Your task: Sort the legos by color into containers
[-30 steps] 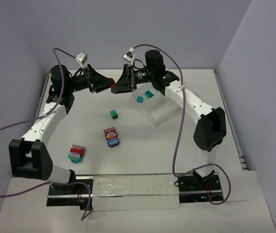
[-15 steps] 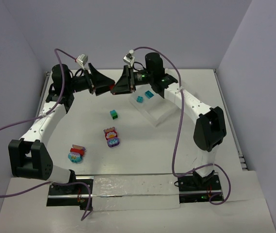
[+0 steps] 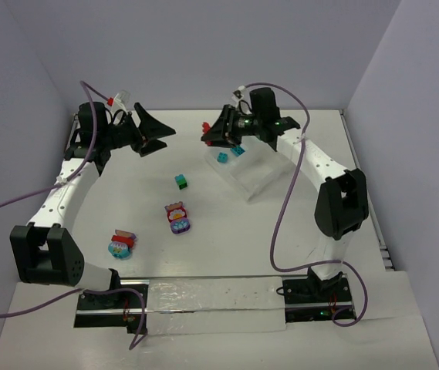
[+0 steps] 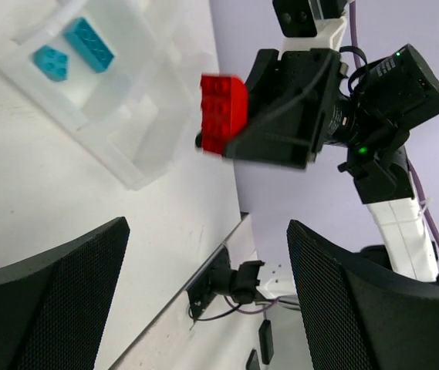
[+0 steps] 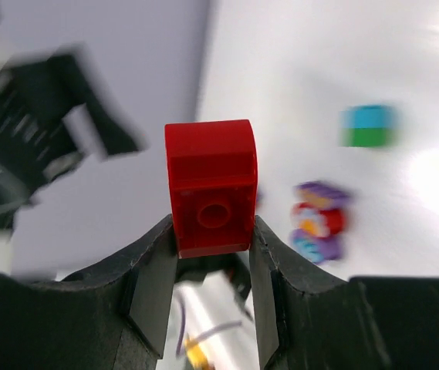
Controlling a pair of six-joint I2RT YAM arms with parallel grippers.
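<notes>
A red lego (image 5: pixel 211 185) sits pinched between my right gripper's (image 5: pixel 213 231) fingers, shut on it; from above it is held (image 3: pixel 204 126) in the air just left of the clear tray of containers (image 3: pixel 251 183). Two teal legos (image 3: pixel 223 157) (image 3: pixel 237 150) lie in the tray's far sections. My left gripper (image 3: pixel 160 137) hovers to the left of the red lego, open and empty; its view (image 4: pixel 207 285) looks at the red lego (image 4: pixel 223 114) in the other gripper. A green-and-teal lego (image 3: pixel 180 181) lies on the table.
Two multicoloured lego clumps rest on the white table, one (image 3: pixel 177 218) near the middle and one (image 3: pixel 120 245) at the front left. Purple cables loop beside both arms. Walls close the table at the back and sides.
My left gripper has opened, let go of the red lego and drawn back left. My right gripper keeps the red lego and has carried it right, toward the tray.
</notes>
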